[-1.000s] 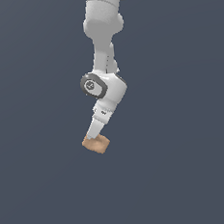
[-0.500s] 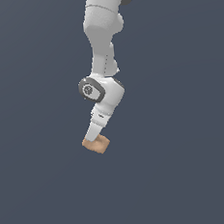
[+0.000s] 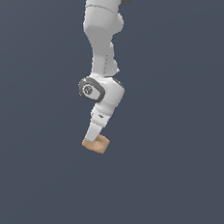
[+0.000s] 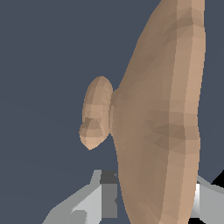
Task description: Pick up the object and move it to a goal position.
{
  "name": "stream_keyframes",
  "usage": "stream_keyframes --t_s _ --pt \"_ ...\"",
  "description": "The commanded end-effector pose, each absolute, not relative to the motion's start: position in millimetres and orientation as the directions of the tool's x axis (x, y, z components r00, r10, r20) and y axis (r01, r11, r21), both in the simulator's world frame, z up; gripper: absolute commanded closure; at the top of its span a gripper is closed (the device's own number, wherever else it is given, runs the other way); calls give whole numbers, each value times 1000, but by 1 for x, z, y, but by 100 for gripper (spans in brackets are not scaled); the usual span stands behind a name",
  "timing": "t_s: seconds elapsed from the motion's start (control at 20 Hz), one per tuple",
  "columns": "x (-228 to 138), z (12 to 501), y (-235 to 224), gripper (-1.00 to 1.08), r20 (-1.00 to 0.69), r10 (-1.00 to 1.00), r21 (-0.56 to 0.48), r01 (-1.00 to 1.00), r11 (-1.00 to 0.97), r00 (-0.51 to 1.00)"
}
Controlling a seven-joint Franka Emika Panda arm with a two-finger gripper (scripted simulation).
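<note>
Item: tan object, held at the tip of the Panda arm.

Exterior view: the hand points down and toward that view's left, with the object directly at its fingertips against a plain dark grey backdrop. Wrist view: the object fills the gap between the two grey fingers, which pinch it on either side; a small rounded knob projects from one face.

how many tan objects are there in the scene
1. The tan object sits at the tip of the gripper in the exterior view; in the wrist view it fills the frame between the fingers. Nothing else tan shows.
</note>
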State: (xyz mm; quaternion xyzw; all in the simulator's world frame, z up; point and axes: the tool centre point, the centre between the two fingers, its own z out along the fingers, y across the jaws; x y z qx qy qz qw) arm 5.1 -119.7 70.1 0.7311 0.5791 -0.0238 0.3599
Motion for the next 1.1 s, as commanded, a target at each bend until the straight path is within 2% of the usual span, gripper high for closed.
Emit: stream_keyframes --t_s 0.0,0.5,1.05 --pt "5 71 -120 108 -452 830 499 864 -70 328" --pt "4 104 -125 108 -451 830 498 864 -70 328" --pt "1 185 -138 108 -451 831 497 865 -70 326"
